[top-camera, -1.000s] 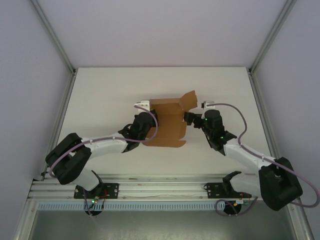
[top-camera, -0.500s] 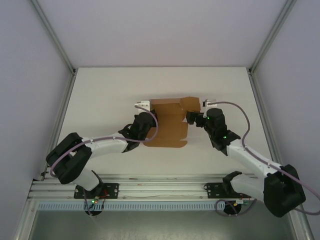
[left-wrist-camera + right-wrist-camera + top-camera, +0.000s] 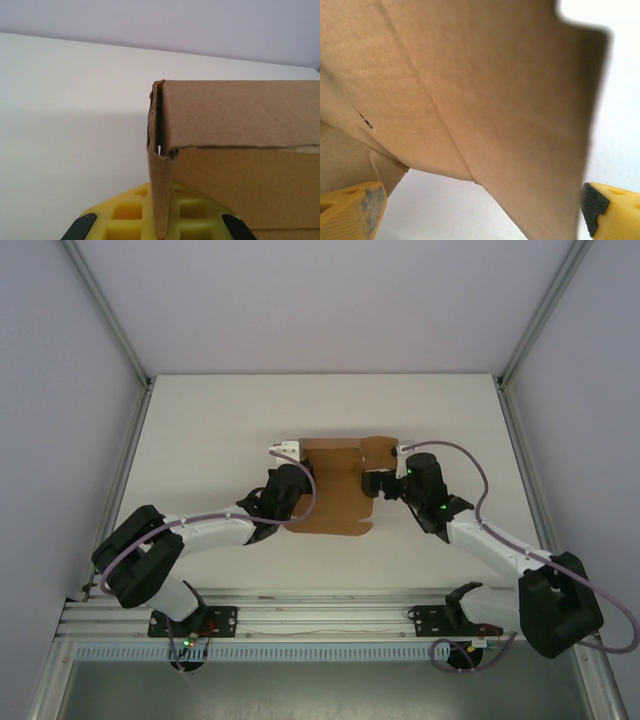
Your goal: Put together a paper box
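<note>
Plain brown cardboard box sits mid white surface, between the arms. Left fingers pinch its left wall. Right fingers gape wide, straddling the raised right-end flap, so the right arm is nearest to fold it.

The yellow left gripper pinches the thin side flap of the brown cardboard box on the white table.

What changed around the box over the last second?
The right tool, jaws open, moved left toward the paper box, and the box's right flap swung inward from its outward lean. The left tool stayed shut on the box's left wall; the box itself did not shift.
</note>
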`<move>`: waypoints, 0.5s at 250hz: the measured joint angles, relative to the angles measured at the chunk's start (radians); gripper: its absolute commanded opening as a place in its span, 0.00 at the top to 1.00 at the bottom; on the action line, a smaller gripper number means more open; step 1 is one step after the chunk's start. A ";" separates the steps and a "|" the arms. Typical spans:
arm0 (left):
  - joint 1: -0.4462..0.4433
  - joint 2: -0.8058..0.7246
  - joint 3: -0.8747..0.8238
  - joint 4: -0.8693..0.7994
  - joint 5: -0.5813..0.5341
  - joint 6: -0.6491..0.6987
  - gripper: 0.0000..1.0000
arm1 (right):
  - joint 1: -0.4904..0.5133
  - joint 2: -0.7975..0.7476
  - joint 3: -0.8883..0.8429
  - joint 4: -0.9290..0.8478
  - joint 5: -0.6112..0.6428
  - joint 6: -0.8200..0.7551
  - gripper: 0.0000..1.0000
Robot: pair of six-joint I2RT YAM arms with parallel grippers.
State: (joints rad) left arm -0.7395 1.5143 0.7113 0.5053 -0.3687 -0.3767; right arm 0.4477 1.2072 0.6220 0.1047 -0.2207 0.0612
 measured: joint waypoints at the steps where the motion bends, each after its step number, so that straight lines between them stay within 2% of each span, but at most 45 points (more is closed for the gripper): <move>1: 0.000 0.000 0.000 0.000 -0.001 0.000 1.00 | 0.000 0.002 0.002 0.000 0.000 0.002 0.01; 53: 0.000 0.000 -0.002 0.007 -0.012 -0.013 1.00 | 0.000 0.130 0.124 -0.017 -0.071 0.225 0.21; 93: 0.000 0.000 -0.002 0.008 -0.026 -0.015 1.00 | 0.001 0.139 0.118 0.002 -0.163 0.372 0.47; 125: 0.000 0.000 -0.002 0.019 -0.037 -0.018 1.00 | 0.001 0.134 0.115 0.015 -0.204 0.444 0.51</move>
State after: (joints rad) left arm -0.7399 1.5143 0.7097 0.5243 -0.4053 -0.3950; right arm 0.4488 1.3415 0.7368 0.1200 -0.4248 0.5056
